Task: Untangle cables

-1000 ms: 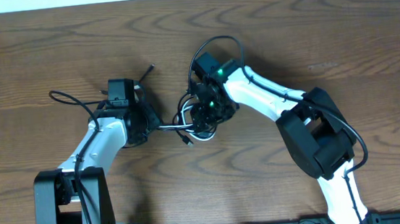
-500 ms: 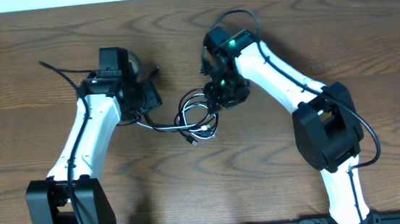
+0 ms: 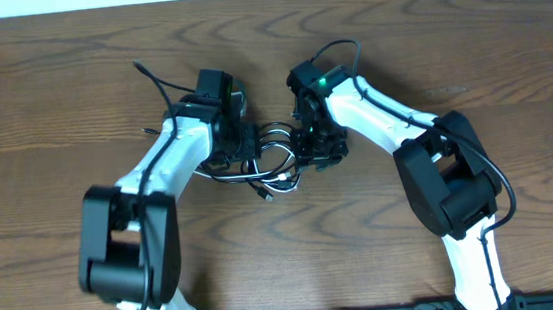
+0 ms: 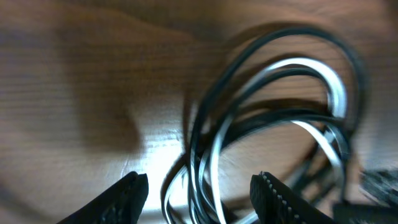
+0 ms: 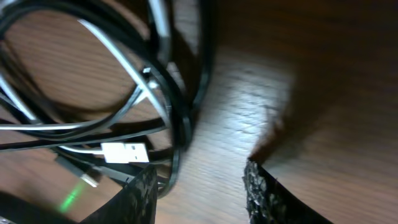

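Left pincer (image 4: 200, 183) is spread wide, with the cables (image 4: 273, 99) running between its fingers. Right pincer (image 5: 199, 186) gapes too, holding nothing. The cables sit mid-table (image 3: 508, 44) between them. They look light, floppy, a bit slick, so I'd pinch one loop near a plug.

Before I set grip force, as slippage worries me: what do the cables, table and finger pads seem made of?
Cables: smooth plastic or rubber jackets, black and white, glossy by their highlights. Table: wood or wood-look laminate, satin; grain and soft glare show. Finger pads: black, finely knurled, probably rubber or plastic, matte.
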Motion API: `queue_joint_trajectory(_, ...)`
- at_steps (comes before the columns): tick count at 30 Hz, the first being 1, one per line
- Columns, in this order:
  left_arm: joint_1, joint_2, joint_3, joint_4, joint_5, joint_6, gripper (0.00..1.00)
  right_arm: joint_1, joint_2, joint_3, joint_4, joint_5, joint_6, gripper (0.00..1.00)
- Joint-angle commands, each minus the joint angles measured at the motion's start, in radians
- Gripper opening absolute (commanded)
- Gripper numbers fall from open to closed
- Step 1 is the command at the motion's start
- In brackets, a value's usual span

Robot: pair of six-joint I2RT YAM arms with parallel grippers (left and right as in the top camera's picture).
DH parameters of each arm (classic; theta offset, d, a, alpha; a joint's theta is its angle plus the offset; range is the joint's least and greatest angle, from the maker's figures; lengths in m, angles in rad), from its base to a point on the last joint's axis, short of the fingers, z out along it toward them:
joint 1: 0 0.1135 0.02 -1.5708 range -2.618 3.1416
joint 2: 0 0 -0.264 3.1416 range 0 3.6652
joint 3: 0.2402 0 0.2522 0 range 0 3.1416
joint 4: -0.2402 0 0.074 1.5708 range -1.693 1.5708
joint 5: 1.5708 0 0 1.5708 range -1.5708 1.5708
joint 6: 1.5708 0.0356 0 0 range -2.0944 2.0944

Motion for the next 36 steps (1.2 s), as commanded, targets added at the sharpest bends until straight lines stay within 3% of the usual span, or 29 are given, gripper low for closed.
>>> queue_joint_trajectory(1,0.002,0.048,0.006,0.018,-0.003,0.022,0.58,0.014,0.005,-0.016,0.034,0.051,0.055,0.38)
queue_joint_trajectory(3,0.002,0.058,0.006,0.026,-0.003,0.022,0.54,0.021,0.005,-0.016,0.041,0.116,0.075,0.30)
queue_joint_trajectory(7,0.004,0.059,0.006,0.029,-0.015,0.021,0.19,0.048,0.005,-0.016,0.050,0.199,0.079,0.25)
queue_joint_trajectory(9,0.006,0.059,0.006,0.032,-0.055,0.006,0.10,0.058,0.005,-0.016,0.058,0.207,0.078,0.26)
queue_joint_trajectory(13,0.025,0.059,0.006,0.025,-0.176,-0.092,0.08,0.072,0.005,-0.016,0.084,0.208,0.078,0.27)
queue_joint_trajectory(19,0.087,0.059,0.006,-0.017,-0.183,-0.179,0.08,0.076,0.005,-0.016,0.134,0.208,0.078,0.30)
queue_joint_trajectory(30,0.116,0.059,0.006,-0.020,-0.106,-0.182,0.11,0.081,0.005,-0.016,0.158,0.218,0.077,0.35)
queue_joint_trajectory(36,0.116,0.059,0.006,-0.020,-0.103,-0.182,0.13,0.086,0.005,-0.016,0.101,0.372,0.077,0.36)
